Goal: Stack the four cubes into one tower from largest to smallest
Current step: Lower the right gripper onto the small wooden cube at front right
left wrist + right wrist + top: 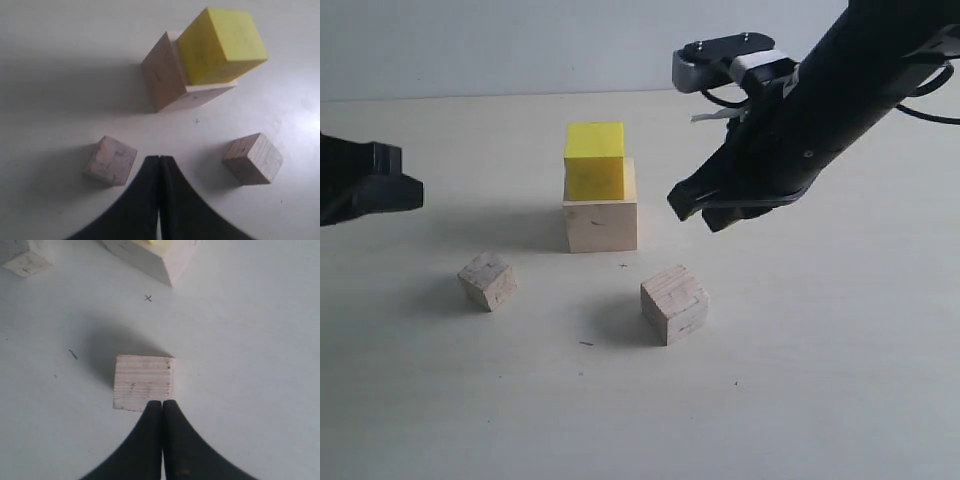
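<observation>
The large pale wooden cube (600, 222) (167, 80) (155, 257) stands on the table with the bright yellow cube (594, 160) (220, 45) on top of it, set toward its front left. In front, the small pale cube (487, 280) (110, 160) (26, 264) lies at the left and the grainy mid-sized cube (674, 303) (253, 158) (143, 381) at the right. My right gripper (695, 210) (163, 402) hangs shut and empty above the table, right of the stack and over the grainy cube. My left gripper (415, 190) (159, 157) is shut and empty at the far left.
The pale table (820, 380) carries small pen marks (148, 298) between the stack and the front cubes. The right arm's dark body (860, 80) slants down from the upper right.
</observation>
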`<move>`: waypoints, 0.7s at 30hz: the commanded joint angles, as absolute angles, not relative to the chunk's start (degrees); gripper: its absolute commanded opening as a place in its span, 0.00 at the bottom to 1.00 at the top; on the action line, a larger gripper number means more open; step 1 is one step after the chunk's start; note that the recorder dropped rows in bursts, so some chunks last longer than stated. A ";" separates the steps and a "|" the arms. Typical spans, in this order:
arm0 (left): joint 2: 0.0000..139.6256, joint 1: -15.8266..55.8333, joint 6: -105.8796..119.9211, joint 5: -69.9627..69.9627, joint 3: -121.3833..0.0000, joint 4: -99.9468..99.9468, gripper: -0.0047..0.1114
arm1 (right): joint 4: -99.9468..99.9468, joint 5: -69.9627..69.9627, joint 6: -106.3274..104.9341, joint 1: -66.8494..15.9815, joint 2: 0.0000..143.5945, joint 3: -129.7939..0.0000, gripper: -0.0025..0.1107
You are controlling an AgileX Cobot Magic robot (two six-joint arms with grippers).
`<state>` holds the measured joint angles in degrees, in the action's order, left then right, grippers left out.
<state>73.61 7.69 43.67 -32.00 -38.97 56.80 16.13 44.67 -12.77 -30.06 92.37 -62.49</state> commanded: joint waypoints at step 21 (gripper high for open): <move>68.58 8.03 44.74 -32.23 -37.56 57.07 0.04 | 7.77 41.61 -5.28 -37.33 94.08 -62.10 0.56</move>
<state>69.08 7.69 44.31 -31.91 -37.74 56.80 12.26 44.91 -9.81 -37.14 93.00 -62.49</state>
